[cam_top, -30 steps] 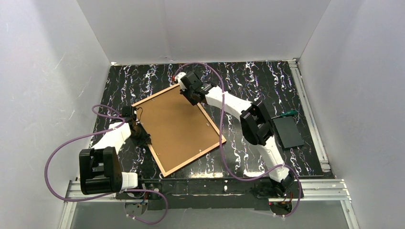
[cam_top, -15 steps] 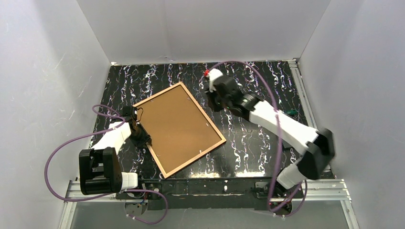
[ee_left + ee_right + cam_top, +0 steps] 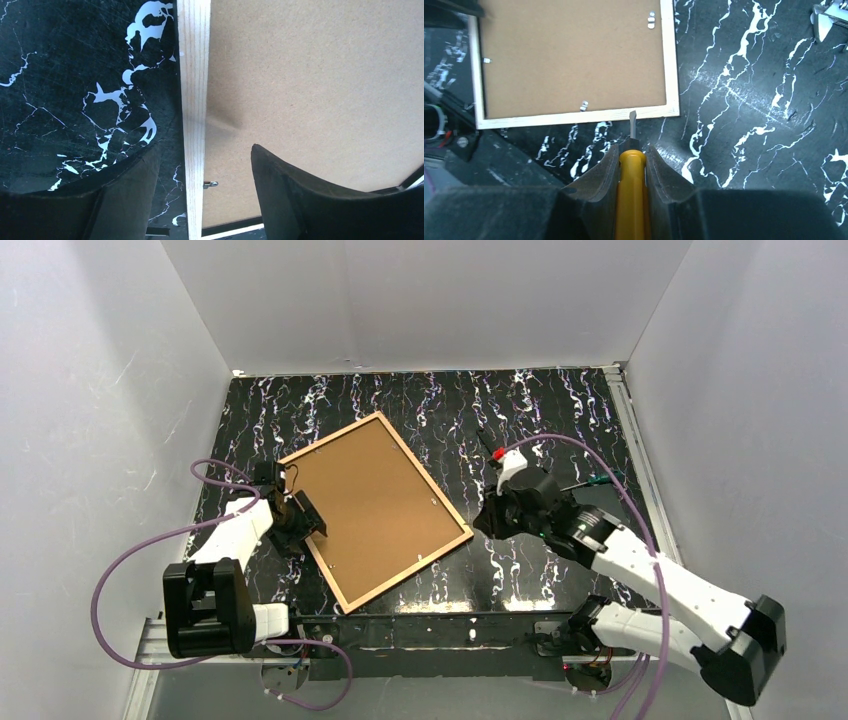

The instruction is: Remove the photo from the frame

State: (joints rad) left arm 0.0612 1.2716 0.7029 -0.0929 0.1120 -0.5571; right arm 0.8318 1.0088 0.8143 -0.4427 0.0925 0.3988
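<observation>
The frame (image 3: 425,475) lies face down on the table, its rim pale wood from behind. Inside it shows the brown fibreboard back (image 3: 370,505) of the photo; the print side is hidden. My left gripper (image 3: 305,520) is open and straddles the frame's left rim (image 3: 194,75), one finger over the table, the other over the fibreboard (image 3: 310,70); its jaws (image 3: 205,147) hold nothing. A small metal tab (image 3: 210,184) sits at the rim. My right gripper (image 3: 492,518) is shut on a yellow-handled screwdriver (image 3: 631,190), its blade tip just short of the frame's near rim (image 3: 574,116).
More metal tabs (image 3: 651,20) hold the fibreboard (image 3: 569,55) in the rim. A small black flat box (image 3: 612,505) and a green-handled tool (image 3: 597,479) lie at the right, partly behind my right arm. A metal object (image 3: 831,15) lies on the marbled table.
My right arm has swung away from the frame's far corner, across to the right and back toward the near side, still holding the screwdriver. The left gripper has barely moved.
</observation>
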